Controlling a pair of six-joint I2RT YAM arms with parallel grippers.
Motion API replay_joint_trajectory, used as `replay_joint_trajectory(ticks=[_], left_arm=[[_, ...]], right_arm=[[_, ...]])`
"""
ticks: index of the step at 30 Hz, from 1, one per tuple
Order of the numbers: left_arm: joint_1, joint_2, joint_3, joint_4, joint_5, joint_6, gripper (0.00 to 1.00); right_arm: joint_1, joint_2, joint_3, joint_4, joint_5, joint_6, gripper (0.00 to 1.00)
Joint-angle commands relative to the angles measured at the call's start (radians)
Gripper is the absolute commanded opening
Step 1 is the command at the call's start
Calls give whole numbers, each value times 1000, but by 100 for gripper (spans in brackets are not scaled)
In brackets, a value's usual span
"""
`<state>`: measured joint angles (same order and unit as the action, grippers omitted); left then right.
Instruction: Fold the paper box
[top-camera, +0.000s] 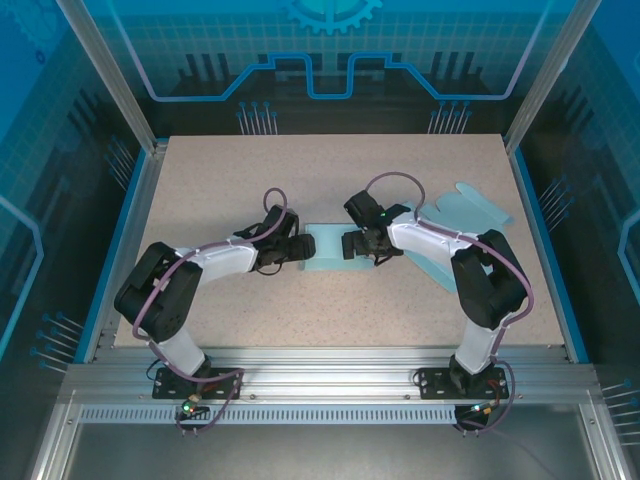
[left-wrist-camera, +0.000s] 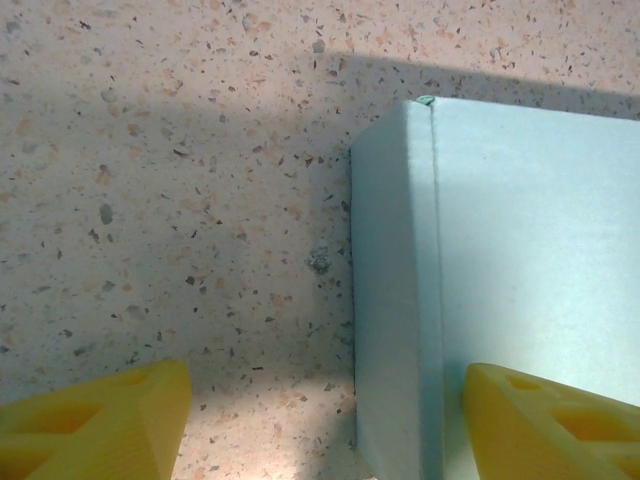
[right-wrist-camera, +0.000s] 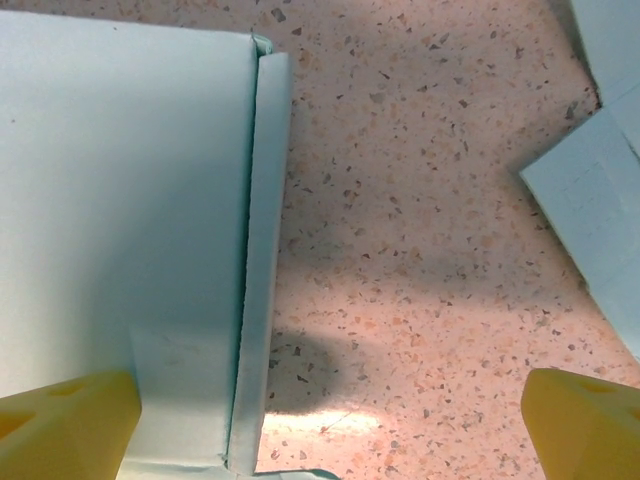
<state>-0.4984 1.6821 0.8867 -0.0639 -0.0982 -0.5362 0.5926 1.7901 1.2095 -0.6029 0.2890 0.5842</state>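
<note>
The paper box (top-camera: 325, 247) is pale teal and lies flat in the middle of the table. My left gripper (top-camera: 300, 248) is at its left end and my right gripper (top-camera: 352, 245) at its right end. In the left wrist view the box (left-wrist-camera: 520, 260) shows its folded-up left side wall. The left gripper (left-wrist-camera: 325, 410) is open astride that wall, with one yellow finger (left-wrist-camera: 100, 425) over bare table and the other over the box top. In the right wrist view the right gripper (right-wrist-camera: 330, 410) stands wide open. Its left finger (right-wrist-camera: 65, 425) is over the box (right-wrist-camera: 120, 200), beside the raised right flap.
More flat teal paper cut-outs (top-camera: 465, 215) lie on the speckled table (top-camera: 250, 170) to the right of the box, behind the right arm. Their edge (right-wrist-camera: 600, 200) appears at the right in the right wrist view. Aluminium frame posts stand at the table's corners.
</note>
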Motion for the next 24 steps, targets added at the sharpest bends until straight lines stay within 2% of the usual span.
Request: replay_joint_trajectory(ticks=[1, 7, 15, 19, 24], left_arm=[[8, 28, -33, -32, -5, -17, 71], [9, -7, -26, -36, 20, -13, 70], [13, -121, 15, -38, 52, 5, 66], [31, -116, 30, -27, 79, 3, 64], [52, -71, 13, 26, 129, -34, 58]], right_arm=[[-12, 37, -34, -7, -19, 19, 100], [-12, -11, -28, -8, -23, 11, 100], [-14, -157, -48, 10, -55, 6, 100], [-29, -216, -92, 62, -133, 32, 100], [-81, -234, -170, 192, -304, 79, 100]])
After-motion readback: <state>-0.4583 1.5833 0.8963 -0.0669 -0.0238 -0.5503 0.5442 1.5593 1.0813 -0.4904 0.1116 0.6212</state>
